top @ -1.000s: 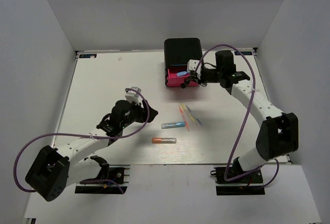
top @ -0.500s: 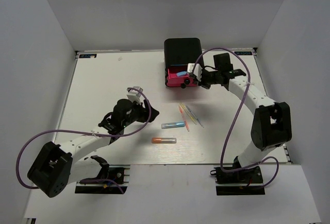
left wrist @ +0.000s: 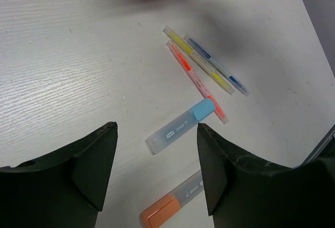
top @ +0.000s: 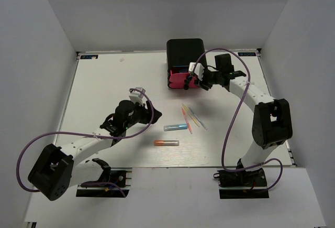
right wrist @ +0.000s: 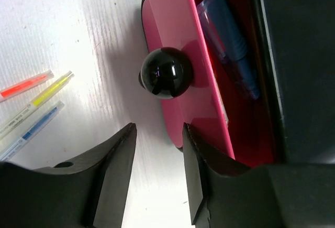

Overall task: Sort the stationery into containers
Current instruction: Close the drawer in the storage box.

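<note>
The container, a black box point(top: 186, 54), has a pink drawer point(top: 179, 80) standing slightly out. In the right wrist view a blue tube point(right wrist: 230, 39) lies inside that drawer point(right wrist: 183, 55) behind its black knob point(right wrist: 166, 73). My right gripper point(right wrist: 157, 133) is open just in front of the knob, a finger against the drawer's front, pushing it in; from above it point(top: 196, 79) sits at the drawer's right front. On the table lie a blue tube point(left wrist: 183, 126), an orange tube point(left wrist: 172, 207) and thin pink, yellow and blue sticks point(left wrist: 204, 71). My left gripper point(left wrist: 157, 128) hovers open above the two tubes.
From above, the blue tube point(top: 175, 127), orange tube point(top: 166, 142) and sticks point(top: 191, 117) lie mid-table between the arms. My left gripper point(top: 146, 117) is to their left. White walls enclose the table point(top: 104, 81) on three sides.
My right gripper's jaws have opened from shut, and its arm has shifted at the drawer. The drawer shows less of its inside from above. The left arm has barely moved.
</note>
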Robot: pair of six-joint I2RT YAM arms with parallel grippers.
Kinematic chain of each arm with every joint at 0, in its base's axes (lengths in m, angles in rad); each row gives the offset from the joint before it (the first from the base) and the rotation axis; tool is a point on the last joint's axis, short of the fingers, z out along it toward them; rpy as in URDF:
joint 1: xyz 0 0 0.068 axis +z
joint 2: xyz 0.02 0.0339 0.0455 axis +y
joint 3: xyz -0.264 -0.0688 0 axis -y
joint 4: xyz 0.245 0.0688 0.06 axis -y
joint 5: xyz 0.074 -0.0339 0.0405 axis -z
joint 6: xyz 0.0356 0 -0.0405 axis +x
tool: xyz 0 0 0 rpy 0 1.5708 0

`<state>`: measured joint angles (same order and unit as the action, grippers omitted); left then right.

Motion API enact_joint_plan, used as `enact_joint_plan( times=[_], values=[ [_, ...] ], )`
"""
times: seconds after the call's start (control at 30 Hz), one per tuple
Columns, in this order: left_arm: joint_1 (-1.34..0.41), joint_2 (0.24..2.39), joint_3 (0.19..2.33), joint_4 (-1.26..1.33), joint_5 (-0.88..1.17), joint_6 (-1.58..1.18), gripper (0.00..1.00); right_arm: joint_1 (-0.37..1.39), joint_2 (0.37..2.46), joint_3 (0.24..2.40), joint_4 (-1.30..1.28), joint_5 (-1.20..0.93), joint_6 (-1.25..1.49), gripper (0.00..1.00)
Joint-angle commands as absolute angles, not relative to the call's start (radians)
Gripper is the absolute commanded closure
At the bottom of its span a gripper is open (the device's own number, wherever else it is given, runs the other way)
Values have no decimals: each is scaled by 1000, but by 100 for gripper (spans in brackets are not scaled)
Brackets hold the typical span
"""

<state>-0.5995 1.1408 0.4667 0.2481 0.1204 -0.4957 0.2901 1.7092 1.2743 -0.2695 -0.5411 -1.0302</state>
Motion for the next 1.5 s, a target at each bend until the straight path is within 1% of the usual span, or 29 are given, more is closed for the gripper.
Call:
enact_joint_plan(
  times=[0.0,0.43,0.47,0.5,0.73,0.77,0.83,0.9,0.93,0.97,1.0,1.03,1.07,1.1,1.13,1.17,1.2,1.23,1.27,1.3,1.33,1.37,1.4,1.43,1.47],
  values=[
    [-604,1135,500,265,133,-483,28,293,1701,1301,-198,-569,-1019,53],
    [-604,1144,500,265,133,-483,28,291,1787,1404,-181,-580,-988,52],
    [-604,1144,500,265,133,-483,28,290,1790,1416,-183,-581,-986,50],
    [-604,1144,500,265,133,-483,28,291,1799,1416,-183,-580,-983,48],
    [-604,1135,500,265,133,-483,28,290,1798,1424,-212,-609,-977,48],
    [-604,1135,500,265,133,-483,28,291,1787,1422,-218,-615,-977,52],
    [-604,1135,500,275,133,-483,28,290,1758,1399,-242,-643,-977,56],
    [-604,1161,511,313,133,-483,28,290,1735,1340,-249,-660,-980,63],
    [-604,1176,511,328,133,-483,30,290,1703,1322,-244,-661,-980,66],
    [-604,1215,538,362,133,-492,37,288,1694,1271,-238,-661,-971,73],
    [-604,1215,551,380,133,-506,37,290,1680,1270,-227,-661,-962,77],
    [-604,1270,564,403,133,-506,50,285,1657,1231,-227,-658,-950,82],
    [-604,1301,595,452,155,-523,58,288,1652,1220,-235,-654,-910,95],
    [-604,1336,615,474,155,-544,71,288,1649,1204,-226,-653,-896,100],
    [-604,1411,636,494,169,-560,77,288,1637,1191,-225,-650,-882,100],
    [-604,1449,681,520,182,-571,81,287,1635,1184,-232,-650,-838,100],
    [-604,1489,708,556,196,-590,82,288,1628,1177,-226,-647,-825,100],
    [-604,1529,738,567,208,-600,82,287,1617,1142,-221,-643,-783,93],
    [-604,1567,799,578,209,-610,82,285,1593,1125,-171,-626,-732,84],
    [-604,1641,831,587,209,-624,78,284,1582,1094,-152,-620,-691,68],
    [-604,1678,860,606,209,-653,67,285,1571,1063,-118,-609,-669,61],
    [-604,1710,915,618,209,-667,61,284,1539,1049,-103,-579,-631,52],
    [-604,1770,942,629,209,-681,54,281,1526,1023,-69,-571,-596,46],
    [-604,1798,989,629,195,-710,45,278,1520,999,-60,-545,-578,44],
    [-604,1822,1009,629,177,-725,42,278,1497,983,-54,-542,-563,41]
  ],
)
